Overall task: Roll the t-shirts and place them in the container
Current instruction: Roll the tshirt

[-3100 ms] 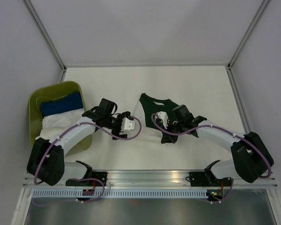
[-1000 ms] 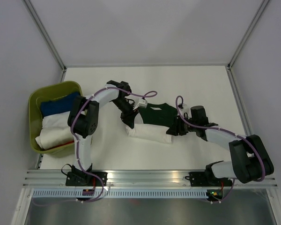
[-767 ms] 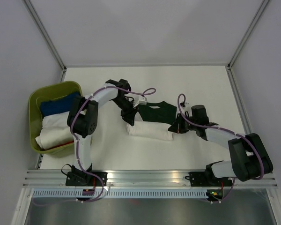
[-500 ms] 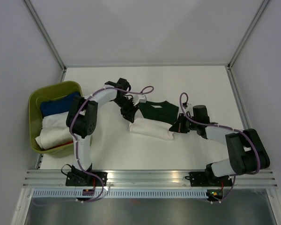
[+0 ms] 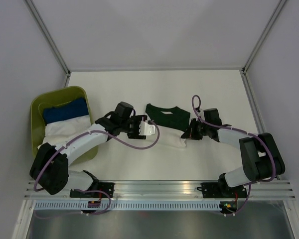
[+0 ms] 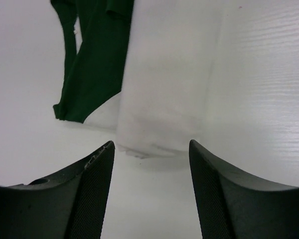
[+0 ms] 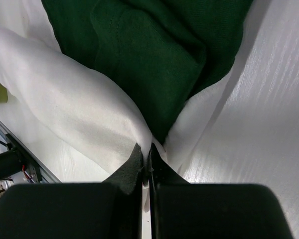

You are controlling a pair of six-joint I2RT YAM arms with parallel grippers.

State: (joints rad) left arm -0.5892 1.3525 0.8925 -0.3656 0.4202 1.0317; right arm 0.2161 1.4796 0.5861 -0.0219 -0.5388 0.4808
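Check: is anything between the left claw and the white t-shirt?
Nothing visible. The left claw is open and faces the end of the white t-shirt, with only bare table under its fingers.

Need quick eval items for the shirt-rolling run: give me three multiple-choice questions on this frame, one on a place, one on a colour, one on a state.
1. Where is the green bin?
A. on the table, left side
B. on the table, right side
C. at the far centre

2. What colour is the t-shirt touching the white t-shirt?
A. blue
B. dark green
C. red

3. How are the right jaws?
A. open and empty
B. shut on the white t-shirt
C. shut on the bin

Answers:
1 A: the top view shows the bin beside the left arm.
2 B: the dark green t-shirt lies against the white one.
3 B: the right wrist view shows the jaws closed with white cloth pinched at their tips.
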